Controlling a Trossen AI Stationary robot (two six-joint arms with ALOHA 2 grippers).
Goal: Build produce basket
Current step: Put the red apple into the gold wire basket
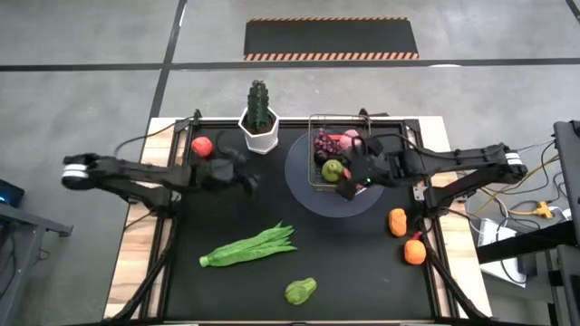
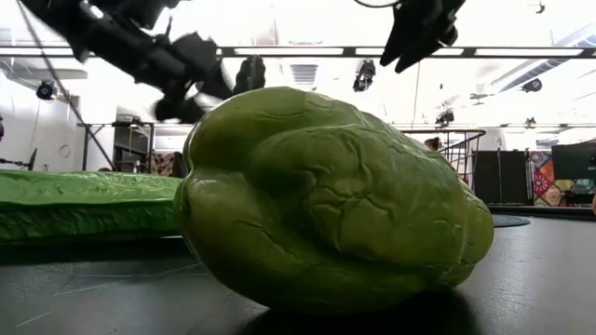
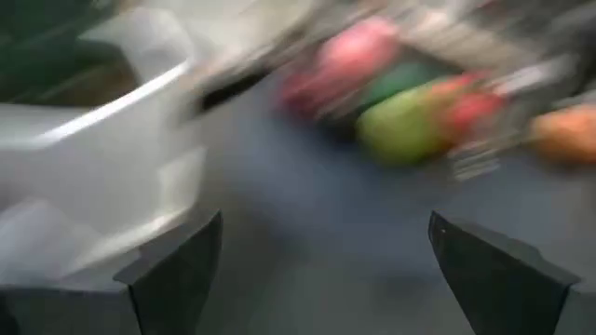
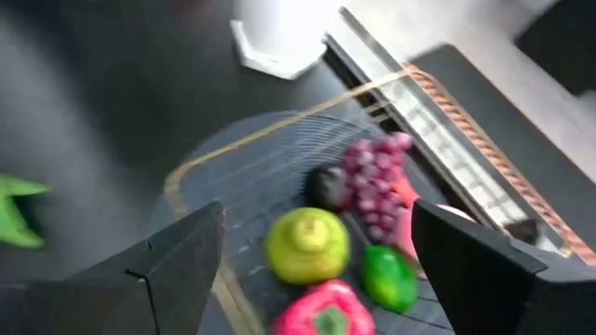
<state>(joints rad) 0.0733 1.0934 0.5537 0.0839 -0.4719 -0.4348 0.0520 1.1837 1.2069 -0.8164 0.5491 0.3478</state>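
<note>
Right gripper (image 1: 352, 181) spread, empty, hovering over basket (image 1: 313, 154) front edge. Left gripper (image 1: 237, 172) spread, empty, left of basket, beside cactus pot (image 1: 259, 138). Tomato (image 1: 201, 146) just behind left arm; beans (image 1: 249, 245) nearer left arm, long axis crosswise. Oranges (image 1: 399, 222) right of basket.

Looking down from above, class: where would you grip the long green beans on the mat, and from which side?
Probably across the middle of the green beans, coming straight down: they lie flat and long on the mat, with open space on both long sides.
</note>
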